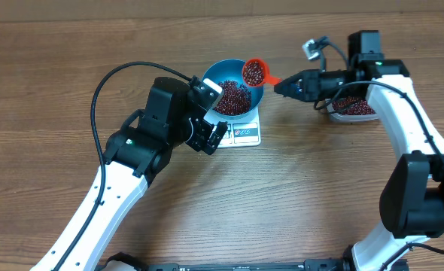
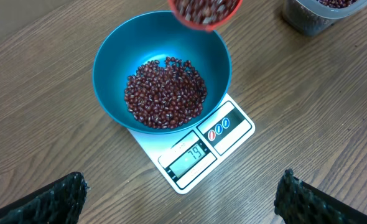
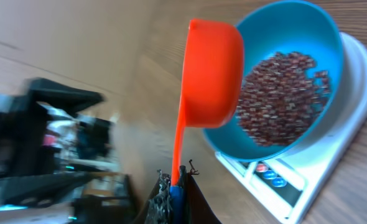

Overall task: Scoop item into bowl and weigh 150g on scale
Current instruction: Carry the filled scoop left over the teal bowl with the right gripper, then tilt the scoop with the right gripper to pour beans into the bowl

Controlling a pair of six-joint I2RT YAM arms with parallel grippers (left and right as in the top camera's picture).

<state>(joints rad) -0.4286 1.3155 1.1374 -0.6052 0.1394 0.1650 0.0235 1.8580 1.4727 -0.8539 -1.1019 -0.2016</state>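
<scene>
A bright-blue bowl point(image 2: 115, 68) stands on the white scale point(image 2: 227, 134), whose display reads 79. A heap of dark red beans point(image 2: 165, 93) covers the bowl's bottom. My right gripper point(image 3: 176, 180) is shut on the handle of an orange scoop point(image 3: 214, 68). The scoop point(image 1: 253, 72) is full of beans and hangs over the bowl's point(image 1: 216, 74) far right rim. My left gripper point(image 2: 183, 186) is open and holds nothing, hovering at the near left side of the scale point(image 1: 246, 134).
A clear plastic tub point(image 1: 351, 107) of beans sits right of the scale, under the right arm. The left arm's black cable loops over the table at the left.
</scene>
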